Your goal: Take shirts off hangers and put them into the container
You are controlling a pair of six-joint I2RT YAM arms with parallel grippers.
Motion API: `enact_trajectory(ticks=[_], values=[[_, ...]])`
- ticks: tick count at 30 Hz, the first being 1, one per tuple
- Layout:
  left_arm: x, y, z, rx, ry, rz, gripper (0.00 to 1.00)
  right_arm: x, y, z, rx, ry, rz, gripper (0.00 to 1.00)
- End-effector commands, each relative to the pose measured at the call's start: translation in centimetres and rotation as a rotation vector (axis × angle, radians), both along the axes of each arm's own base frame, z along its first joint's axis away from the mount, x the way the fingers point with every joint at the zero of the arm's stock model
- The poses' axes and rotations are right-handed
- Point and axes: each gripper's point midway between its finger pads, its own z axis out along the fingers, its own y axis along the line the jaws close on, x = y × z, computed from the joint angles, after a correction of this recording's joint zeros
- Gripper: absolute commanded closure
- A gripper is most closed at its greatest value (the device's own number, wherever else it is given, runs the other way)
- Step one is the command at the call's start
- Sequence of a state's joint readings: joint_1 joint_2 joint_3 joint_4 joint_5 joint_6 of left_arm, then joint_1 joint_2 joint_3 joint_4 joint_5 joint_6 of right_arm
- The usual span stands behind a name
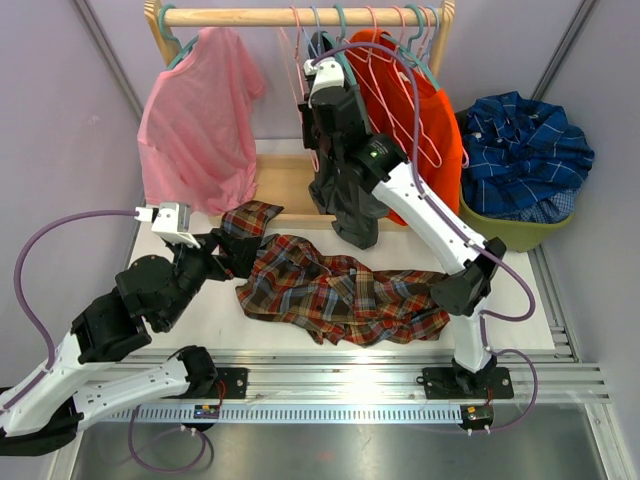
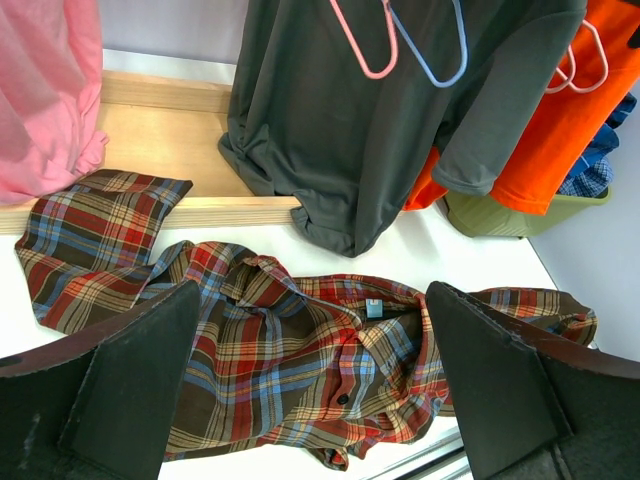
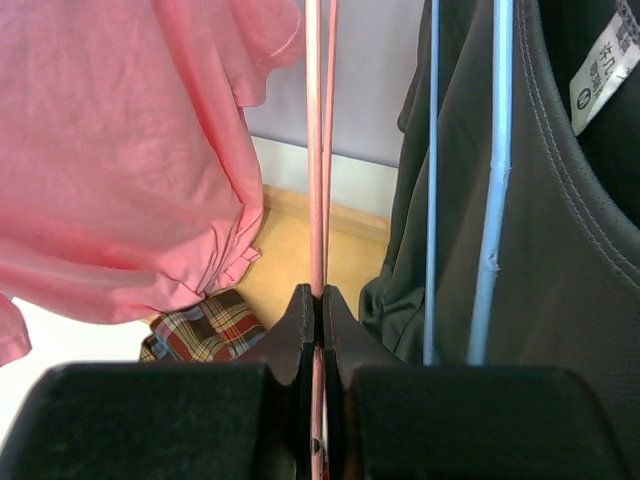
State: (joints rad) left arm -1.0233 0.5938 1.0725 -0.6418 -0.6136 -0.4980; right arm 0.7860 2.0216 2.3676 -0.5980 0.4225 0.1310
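A red-brown-green plaid shirt [image 1: 330, 290] lies crumpled on the white table, off any hanger. My left gripper [image 2: 312, 300] hovers over its left part [image 2: 300, 360], open, with nothing between its fingers. Up at the rail, my right gripper [image 3: 319, 300] is shut on a thin pink hanger [image 3: 316, 150] that carries no shirt. A dark grey shirt [image 1: 345, 190] on a teal hanger [image 3: 495, 180] hangs just right of it. A pink shirt [image 1: 195, 120] hangs at the left and an orange shirt [image 1: 430, 130] at the right. The olive container [image 1: 510, 230] holds a dark blue plaid shirt [image 1: 525, 150].
A wooden rail [image 1: 270, 17] on a wooden stand carries several more bare hangers at its right end. The stand's wooden base [image 2: 170, 150] lies on the back part of the table. Grey walls close in on both sides. The right arm [image 1: 430, 215] reaches over the plaid shirt.
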Motion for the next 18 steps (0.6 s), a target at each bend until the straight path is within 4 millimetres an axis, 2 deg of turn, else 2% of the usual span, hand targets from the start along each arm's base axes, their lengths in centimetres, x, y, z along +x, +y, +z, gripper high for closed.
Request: enact_trajectory(ticks=[1,2,3,4,5,6,7,8,9,10,11,12,13,14,15,16,17,18], values=[[0.2,-0.3,0.7,-0.031,-0.013,0.007,0.01,-2.0,-1.8,1.4,0.046,0.022,0.004,1.0],[0.2,-0.4,0.7,-0.034,-0.012,0.003,0.01,-2.2,-2.0,1.5,0.044,0.021,0.001,0.96],[0.2,-0.4,0.8,-0.034,-0.014,0.003,0.01,-2.5,-2.3,1.9,0.044,0.018,0.002,0.84],[0.2,-0.4,0.8,-0.031,-0.013,0.001,0.01,-2.7,-2.4,1.6,0.03,0.023,0.009,0.62],[0.3,-0.4,0.8,-0.03,-0.013,0.002,0.01,-3.1,-2.4,1.7,0.022,0.024,0.025,0.45],[0.3,-0.5,0.8,-0.03,-0.013,0.002,0.01,-3.8,-2.8,2.8,0.029,0.007,0.028,0.36],[0.3,-0.5,0.6,-0.023,-0.011,0.001,0.01,-4.3,-2.9,2.5,0.006,0.005,0.036,0.28],[0.3,-0.6,0.6,-0.018,-0.011,0.0,0.01,-5.3,-2.6,3.3,0.01,-0.02,0.053,0.21],[0.4,-0.6,0.5,-0.014,-0.01,0.0,0.01,-6.9,-3.5,5.5,0.032,-0.064,0.062,0.01],[0.5,-0.9,0.1,-0.001,-0.003,-0.003,0.01,-7.8,-3.6,4.3,-0.014,-0.062,0.078,0.0],[0.5,-0.9,-0.1,0.012,0.003,-0.004,0.01,-8.9,-3.6,5.3,0.001,-0.098,0.085,0.01],[0.5,-1.1,-0.5,0.024,0.011,-0.005,0.01,-11.8,-4.4,7.6,0.044,-0.143,0.12,0.01],[0.6,-1.2,-0.9,0.036,0.022,-0.003,0.01,-12.9,-4.2,5.1,0.002,-0.117,0.147,0.01],[0.7,-1.3,-1.5,0.054,0.036,-0.002,0.01,-14.0,-4.4,5.2,0.024,-0.129,0.163,0.0],[0.7,-1.4,-2.0,0.063,0.044,0.0,0.01,-16.3,-5.6,6.4,0.065,-0.148,0.189,0.0],[0.8,-1.5,-2.4,0.072,0.052,-0.001,0.01,-17.1,-5.7,3.2,0.041,-0.093,0.197,0.0],[0.8,-1.6,-3.5,0.094,0.069,-0.002,0.01,-17.8,-6.7,2.1,0.037,-0.07,0.179,0.01],[0.9,-1.7,-4.1,0.104,0.08,-0.003,0.01,-18.9,-7.9,1.9,0.057,-0.06,0.174,0.01]])
